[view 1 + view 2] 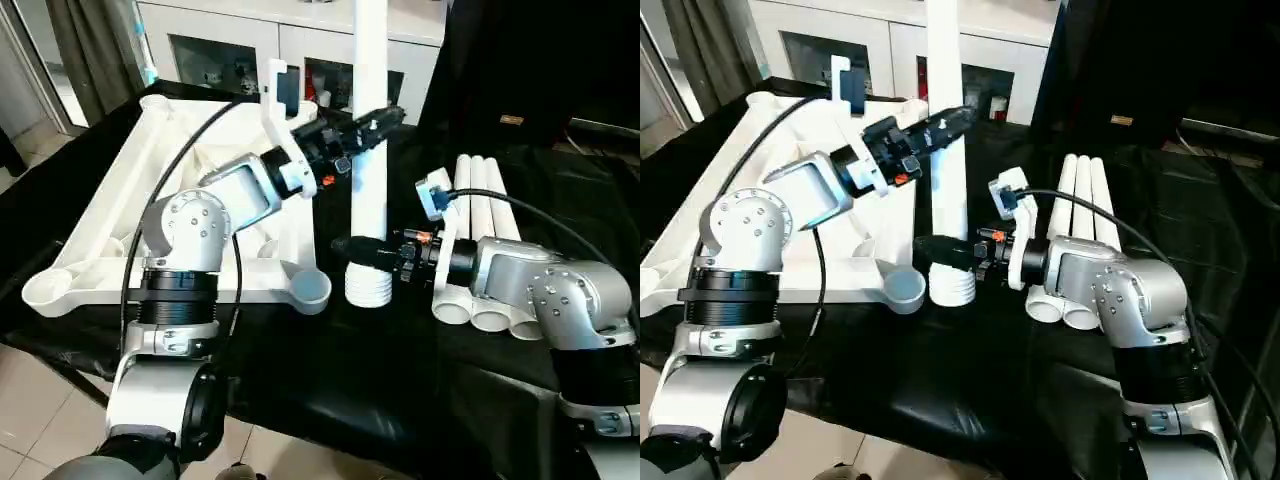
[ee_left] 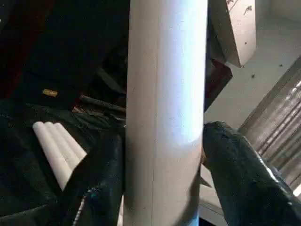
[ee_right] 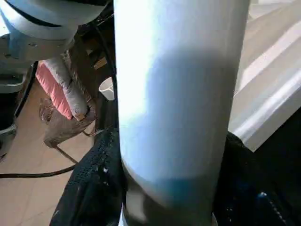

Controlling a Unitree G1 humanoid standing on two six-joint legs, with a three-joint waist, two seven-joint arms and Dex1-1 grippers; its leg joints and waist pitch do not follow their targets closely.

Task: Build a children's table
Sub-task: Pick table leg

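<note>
Tabletop [image 1: 120,200] lay upside down at the left of the left eye view, ribbed underside up on the black-draped table [image 1: 400,380], one round corner socket [image 1: 312,288] near the frame's middle. Just right of that socket an upright leg [image 1: 369,150] stood on its ribbed end, rising out of the top edge. The left claw [image 1: 385,118] closed on this leg in the upper middle; the right claw [image 1: 352,247] gripped it lower down, just above the ribbed end. Three spare legs [image 1: 485,230] lay side by side at the right, behind the right forearm.

Right eye view gave the same layout, the upright leg [image 1: 945,130] left of centre and the spare legs [image 1: 1080,220] right of it.

Left wrist view had the leg [image 2: 164,113] running top to bottom through the centre, a black finger [image 2: 244,174] pressed against each side, and the spare legs [image 2: 56,146] at the left.

Right wrist view had the leg [image 3: 178,103] across the middle, a black finger [image 3: 94,183] on either flank, holding it.
</note>
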